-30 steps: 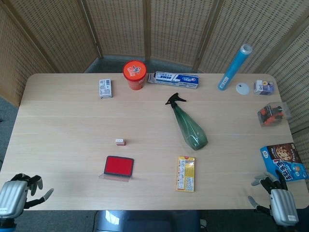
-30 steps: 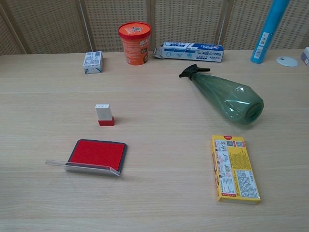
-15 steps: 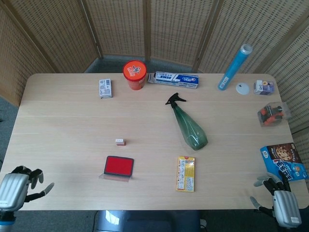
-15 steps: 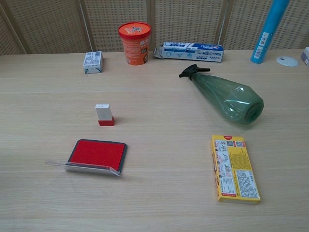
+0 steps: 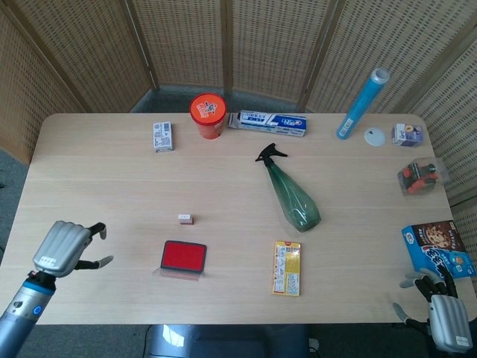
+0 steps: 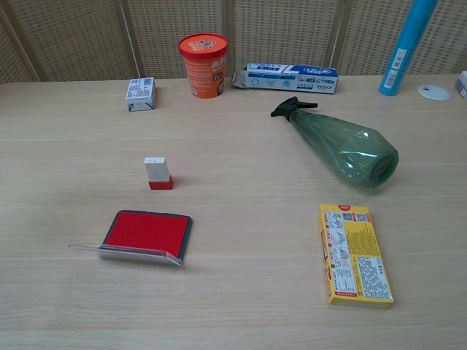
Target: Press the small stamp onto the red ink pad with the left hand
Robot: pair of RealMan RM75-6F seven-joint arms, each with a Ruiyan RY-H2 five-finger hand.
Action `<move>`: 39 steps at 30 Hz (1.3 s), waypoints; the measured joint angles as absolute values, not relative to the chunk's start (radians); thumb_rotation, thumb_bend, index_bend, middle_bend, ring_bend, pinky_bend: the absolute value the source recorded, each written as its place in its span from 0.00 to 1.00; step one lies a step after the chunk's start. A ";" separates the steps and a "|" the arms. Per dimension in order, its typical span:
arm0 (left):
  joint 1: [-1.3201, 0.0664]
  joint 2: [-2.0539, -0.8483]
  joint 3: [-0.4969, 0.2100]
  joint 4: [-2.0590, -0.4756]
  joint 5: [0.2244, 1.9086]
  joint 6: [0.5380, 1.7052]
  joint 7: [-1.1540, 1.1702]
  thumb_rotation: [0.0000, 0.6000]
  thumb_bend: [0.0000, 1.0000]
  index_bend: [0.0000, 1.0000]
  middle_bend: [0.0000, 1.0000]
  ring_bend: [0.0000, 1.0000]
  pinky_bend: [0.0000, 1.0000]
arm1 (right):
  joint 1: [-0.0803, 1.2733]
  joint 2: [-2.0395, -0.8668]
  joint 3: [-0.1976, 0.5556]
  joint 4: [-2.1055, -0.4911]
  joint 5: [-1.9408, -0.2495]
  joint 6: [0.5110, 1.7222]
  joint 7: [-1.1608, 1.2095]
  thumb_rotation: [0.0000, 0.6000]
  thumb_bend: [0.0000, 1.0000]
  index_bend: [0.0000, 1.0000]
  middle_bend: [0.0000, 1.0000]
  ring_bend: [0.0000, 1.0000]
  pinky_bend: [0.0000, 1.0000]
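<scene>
A small white stamp [image 5: 185, 218] with a red base stands upright on the table, also in the chest view [image 6: 157, 173]. Just in front of it lies the red ink pad [image 5: 184, 256] [image 6: 147, 232], its clear lid folded open at the near edge. My left hand [image 5: 65, 247] hovers over the table's front left part, well left of the pad, fingers apart and holding nothing. My right hand [image 5: 441, 328] hovers above the table's front right corner, empty. Neither hand shows in the chest view.
A green spray bottle [image 5: 291, 194] lies in mid-table, a yellow box [image 5: 287, 268] in front of it. Along the back stand a small white box [image 5: 162, 136], an orange cup [image 5: 208, 115], a toothpaste box [image 5: 268, 123] and a blue tube [image 5: 361, 103]. A blue cookie pack [image 5: 438, 248] lies at the right edge.
My left hand has moved in from above the front left corner over the table toward the pad. My right hand has shifted slightly.
</scene>
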State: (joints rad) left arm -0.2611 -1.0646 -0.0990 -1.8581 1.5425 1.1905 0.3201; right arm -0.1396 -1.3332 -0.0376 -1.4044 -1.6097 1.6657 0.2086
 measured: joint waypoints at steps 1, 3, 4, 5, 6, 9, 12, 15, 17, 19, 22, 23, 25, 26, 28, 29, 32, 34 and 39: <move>-0.286 -1.064 -0.110 -1.863 1.522 1.156 0.333 0.81 0.17 0.50 1.00 1.00 1.00 | -0.139 -1.334 -0.037 -1.404 -1.607 1.663 0.208 0.99 0.24 0.45 0.35 0.23 0.05; -0.326 -1.064 -0.126 -1.867 1.484 1.102 0.353 0.80 0.22 0.50 1.00 1.00 1.00 | -0.138 -1.337 -0.036 -1.403 -1.605 1.658 0.208 0.99 0.24 0.45 0.35 0.23 0.06; -0.354 -1.066 -0.137 -1.868 1.455 1.068 0.367 0.80 0.24 0.50 1.00 1.00 1.00 | -0.137 -1.339 -0.035 -1.403 -1.605 1.657 0.208 0.98 0.24 0.45 0.35 0.23 0.06; -0.374 -1.068 -0.145 -1.868 1.433 1.044 0.377 0.79 0.25 0.50 1.00 1.00 1.00 | -0.137 -1.340 -0.034 -1.402 -1.604 1.655 0.208 0.98 0.24 0.45 0.35 0.23 0.06; -0.394 -1.071 -0.152 -1.868 1.411 1.021 0.388 0.79 0.26 0.50 1.00 1.00 1.00 | -0.137 -1.341 -0.034 -1.402 -1.603 1.654 0.208 0.98 0.24 0.45 0.35 0.23 0.06; -0.457 -1.085 -0.173 -1.862 1.342 0.958 0.431 0.79 0.28 0.50 1.00 1.00 1.00 | -0.137 -1.342 -0.031 -1.400 -1.597 1.653 0.208 0.98 0.24 0.45 0.35 0.23 0.06; -0.505 -1.109 -0.186 -1.849 1.281 0.919 0.468 0.80 0.29 0.50 1.00 1.00 1.00 | -0.140 -1.341 -0.028 -1.399 -1.594 1.656 0.210 0.98 0.24 0.45 0.35 0.23 0.06; -0.545 -1.142 -0.195 -1.826 1.229 0.897 0.497 0.79 0.27 0.50 1.00 1.00 1.00 | -0.143 -1.338 -0.026 -1.400 -1.590 1.659 0.210 0.99 0.24 0.45 0.35 0.23 0.06; -0.570 -1.167 -0.198 -1.806 1.201 0.888 0.512 0.79 0.26 0.50 1.00 1.00 1.00 | -0.145 -1.336 -0.024 -1.401 -1.586 1.660 0.210 0.98 0.24 0.45 0.35 0.23 0.06; -0.591 -1.191 -0.199 -1.785 1.180 0.881 0.522 0.79 0.25 0.50 1.00 1.00 1.00 | -0.147 -1.334 -0.021 -1.402 -1.581 1.662 0.210 0.98 0.24 0.45 0.35 0.23 0.06; -0.616 -1.222 -0.200 -1.751 1.161 0.875 0.527 0.79 0.24 0.50 1.00 1.00 1.00 | -0.149 -1.330 -0.017 -1.406 -1.576 1.663 0.209 0.99 0.24 0.45 0.35 0.23 0.06; -0.624 -1.233 -0.201 -1.740 1.154 0.872 0.528 0.79 0.24 0.50 1.00 1.00 1.00 | -0.149 -1.329 -0.016 -1.407 -1.575 1.663 0.208 0.99 0.24 0.45 0.35 0.23 0.06; -0.647 -1.259 -0.201 -1.707 1.138 0.863 0.526 0.80 0.24 0.50 1.00 1.00 1.00 | -0.150 -1.328 -0.015 -1.408 -1.571 1.662 0.206 0.99 0.24 0.45 0.35 0.23 0.06; -0.653 -1.266 -0.202 -1.699 1.133 0.860 0.526 0.80 0.24 0.50 1.00 1.00 1.00 | -0.150 -1.328 -0.014 -1.409 -1.570 1.662 0.205 0.99 0.24 0.45 0.35 0.23 0.06; -0.675 -1.288 -0.202 -1.671 1.116 0.847 0.524 0.79 0.24 0.50 1.00 1.00 1.00 | -0.151 -1.328 -0.013 -1.411 -1.567 1.661 0.202 0.99 0.24 0.45 0.35 0.23 0.06; -0.684 -1.297 -0.202 -1.660 1.109 0.840 0.523 0.79 0.24 0.50 1.00 1.00 1.00 | -0.152 -1.328 -0.012 -1.412 -1.565 1.661 0.201 0.99 0.24 0.45 0.35 0.23 0.06; -0.714 -1.327 -0.202 -1.620 1.088 0.821 0.523 0.80 0.24 0.50 1.00 1.00 1.00 | -0.155 -1.328 -0.009 -1.415 -1.560 1.663 0.196 0.99 0.24 0.45 0.35 0.23 0.06; -0.734 -1.348 -0.200 -1.591 1.073 0.808 0.524 0.82 0.24 0.50 1.00 1.00 1.00 | -0.158 -1.328 -0.006 -1.417 -1.555 1.667 0.193 0.99 0.24 0.45 0.35 0.23 0.06; -0.775 -1.398 -0.189 -1.526 1.048 0.779 0.525 0.84 0.24 0.50 1.00 1.00 1.00 | -0.166 -1.325 0.001 -1.423 -1.542 1.672 0.185 0.99 0.24 0.45 0.35 0.23 0.06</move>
